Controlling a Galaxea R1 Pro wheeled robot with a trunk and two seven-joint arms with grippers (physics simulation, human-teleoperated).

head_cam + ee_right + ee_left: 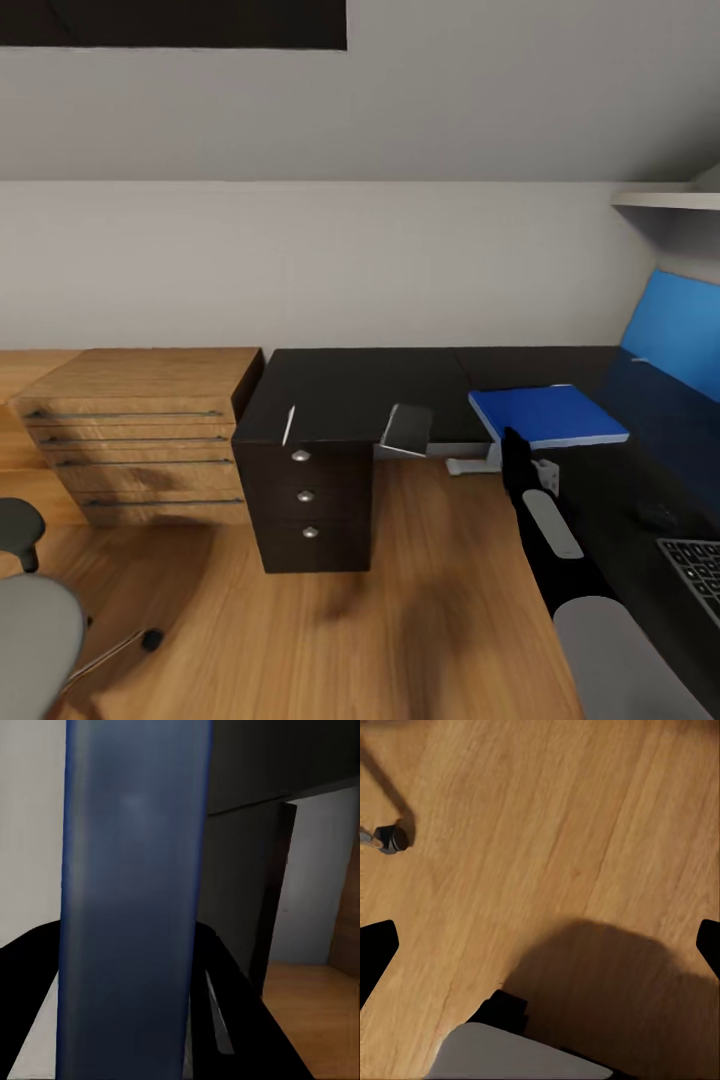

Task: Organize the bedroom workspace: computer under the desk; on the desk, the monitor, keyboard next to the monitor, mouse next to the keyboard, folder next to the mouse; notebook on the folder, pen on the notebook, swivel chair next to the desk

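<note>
The right gripper [522, 462] is closed on the blue folder [548, 415]: in the right wrist view its dark fingers [225, 997] lie on either side of the folder's blue face [135, 907], which runs straight between them. In the head view the folder lies flat on the black table [350, 390], its near edge at the gripper.

The left gripper [540, 937] hangs over the wooden floor [555, 817]; its fingers [375, 952] are spread wide apart, one tip at each side of the left wrist view, with nothing between them. One black caster [391, 838] of the swivel chair stands on the floor beyond them.

On the table there is one folder, one dark grey notebook [408, 428] lying at the front edge and tilted over it, and one thin white pen [289, 424] to its left, above the drawers. Toward the right lie one small dark mouse [657, 516] and the corner of one keyboard [695, 562], close to each other. The blue back panel [672, 320] rises behind them.

One black three-drawer unit [306, 500] stands under the table's left end, and a light wooden drawer chest [140, 430] sits beside it. The swivel chair [30, 630] shows at the lower left, well apart from the table.
</note>
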